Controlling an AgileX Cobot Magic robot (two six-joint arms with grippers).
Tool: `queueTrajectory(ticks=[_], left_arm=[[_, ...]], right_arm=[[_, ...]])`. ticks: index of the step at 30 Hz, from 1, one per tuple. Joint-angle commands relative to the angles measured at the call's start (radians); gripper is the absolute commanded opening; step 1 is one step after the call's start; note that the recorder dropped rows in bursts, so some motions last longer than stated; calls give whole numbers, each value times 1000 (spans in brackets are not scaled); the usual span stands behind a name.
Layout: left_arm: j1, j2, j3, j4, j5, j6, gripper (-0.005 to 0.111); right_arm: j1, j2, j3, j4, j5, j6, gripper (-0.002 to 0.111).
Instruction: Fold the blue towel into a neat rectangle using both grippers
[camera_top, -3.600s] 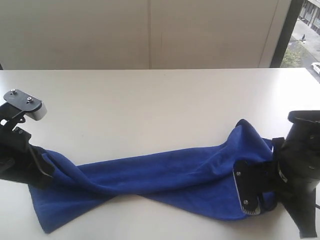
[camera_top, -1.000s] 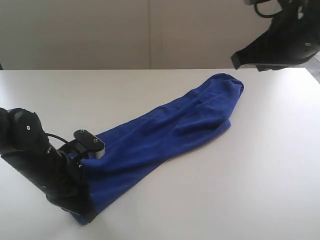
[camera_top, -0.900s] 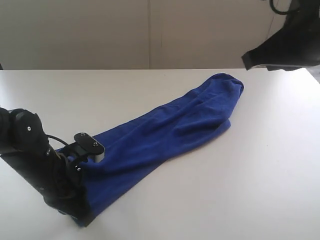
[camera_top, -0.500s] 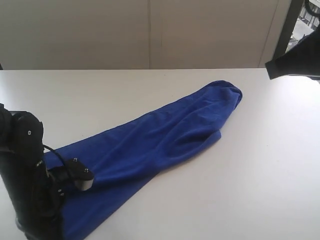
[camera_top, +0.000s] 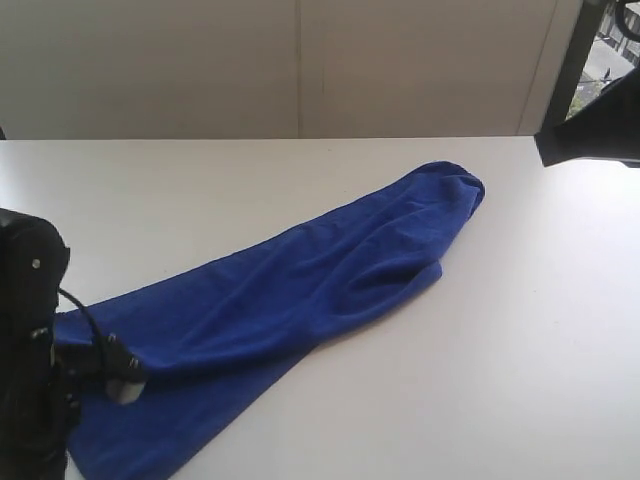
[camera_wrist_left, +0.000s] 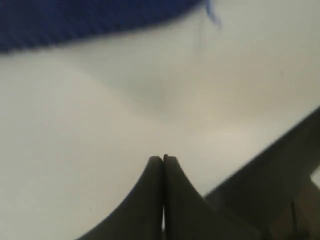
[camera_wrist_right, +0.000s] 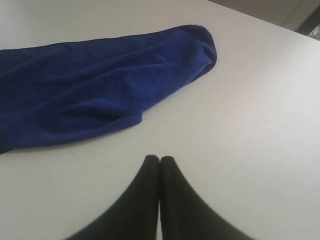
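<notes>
The blue towel (camera_top: 300, 290) lies on the white table (camera_top: 500, 350) as a long rumpled band, running diagonally from the near left to a rounded end at the far right. In the right wrist view the blue towel (camera_wrist_right: 90, 85) sits ahead of my right gripper (camera_wrist_right: 159, 158), which is shut, holds nothing and hovers apart from the cloth. My left gripper (camera_wrist_left: 163, 158) is shut and holds nothing over bare table, with a strip of blue towel (camera_wrist_left: 75, 20) beyond it. The left arm (camera_top: 30, 350) stands at the towel's near-left end; the right arm (camera_top: 590, 130) shows at the right edge.
A beige wall (camera_top: 300, 60) backs the table. A window strip (camera_top: 610, 50) sits at the far right. A dark edge (camera_wrist_left: 280, 175) crosses one corner of the left wrist view.
The right arm let go of the towel and withdrew up and to the right. The left arm pulled back toward the near-left corner, off the cloth. The towel, once stretched sideways, now lies diagonally.
</notes>
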Motion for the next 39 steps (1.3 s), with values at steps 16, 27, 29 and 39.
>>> queueTrajectory(ticks=[16,27,29,39], left_arm=[[-104,6,12,-174,-654,-66,0],[-108,55,36,83,-531,-200,0],[-108,55,57,83,-536,-202,0],[-187,55,156,138,-417,-202,0]], right_arm=[[-5,-6,46,4,-58,-8,0],[-5,-6,47,4,-56,-8,0],[-5,-6,47,4,-56,-8,0],[-5,-6,47,6,-60,-8,0]])
